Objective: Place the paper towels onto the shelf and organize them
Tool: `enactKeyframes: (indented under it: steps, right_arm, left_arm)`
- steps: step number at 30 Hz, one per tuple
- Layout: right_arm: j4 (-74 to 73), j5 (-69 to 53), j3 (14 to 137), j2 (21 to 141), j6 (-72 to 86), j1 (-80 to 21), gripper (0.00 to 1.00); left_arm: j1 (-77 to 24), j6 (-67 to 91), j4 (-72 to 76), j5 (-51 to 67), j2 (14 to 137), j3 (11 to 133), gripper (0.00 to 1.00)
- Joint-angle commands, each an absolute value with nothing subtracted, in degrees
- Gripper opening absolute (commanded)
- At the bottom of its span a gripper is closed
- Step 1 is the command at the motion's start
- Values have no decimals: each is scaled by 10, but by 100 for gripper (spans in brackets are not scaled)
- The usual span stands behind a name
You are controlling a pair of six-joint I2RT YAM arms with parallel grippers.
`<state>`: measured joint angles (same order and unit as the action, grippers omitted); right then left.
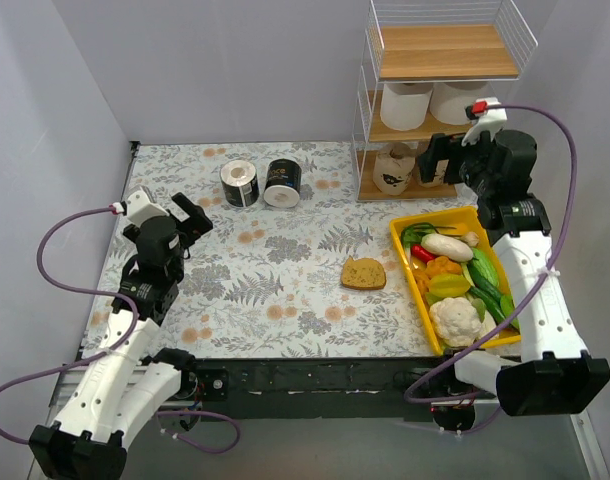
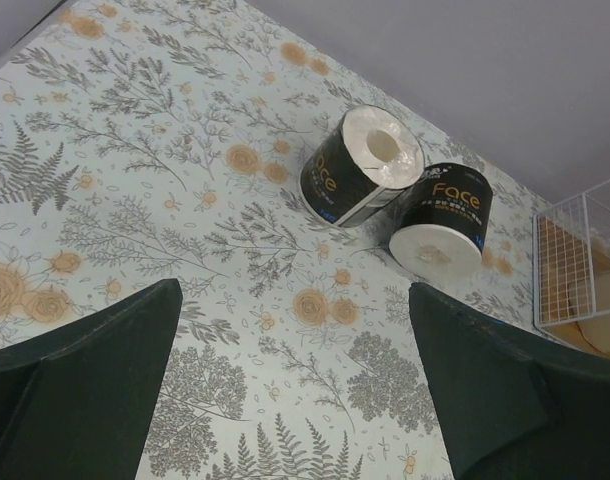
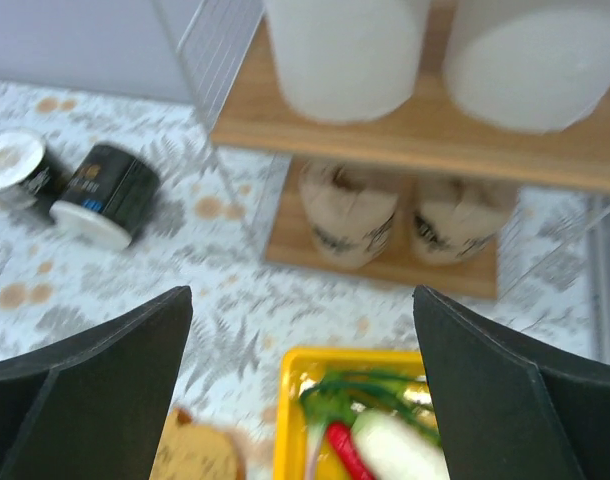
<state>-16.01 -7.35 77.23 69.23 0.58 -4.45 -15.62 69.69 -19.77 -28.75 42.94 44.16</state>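
Observation:
Two black-wrapped paper towel rolls [image 1: 240, 182] [image 1: 283, 183] lie side by side on the floral table; they also show in the left wrist view [image 2: 363, 165] [image 2: 443, 219]. The shelf [image 1: 447, 52] stands at the back right. Two white rolls [image 1: 409, 106] [image 3: 345, 55] sit on its middle board, two tan printed rolls [image 1: 393, 168] [image 3: 347, 218] on its bottom board. Its top board is bare. My left gripper [image 1: 193, 217] is open and empty, short of the black rolls. My right gripper [image 1: 437, 158] is open and empty, raised in front of the shelf.
A yellow tray [image 1: 400, 238] of vegetables lies at the right, near the shelf's foot. A round brown bread slice [image 1: 364, 273] lies left of the tray. Grey walls close in the table at the left and the back.

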Motion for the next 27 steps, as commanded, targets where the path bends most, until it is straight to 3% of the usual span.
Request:
enactKeyframes:
  steps: [1, 6, 12, 21, 27]
  right_arm:
    - [-175, -167, 698, 630, 68, -42, 99]
    - [-173, -216, 643, 568, 79, -42, 98]
    - [-162, -226, 596, 499, 102, -42, 98]
    - [-142, -257, 574, 448, 121, -44, 96]
    - [-145, -253, 576, 439, 116, -43, 96]
  left_arm:
    - [-159, 671, -158, -216, 448, 427, 98]
    - [-158, 649, -173, -188, 569, 484, 97]
    - [-145, 668, -253, -204, 772, 664, 93]
    - [-91, 700, -299, -144, 954, 857, 83]
    - [-74, 701, -309, -121, 1032, 903, 77]
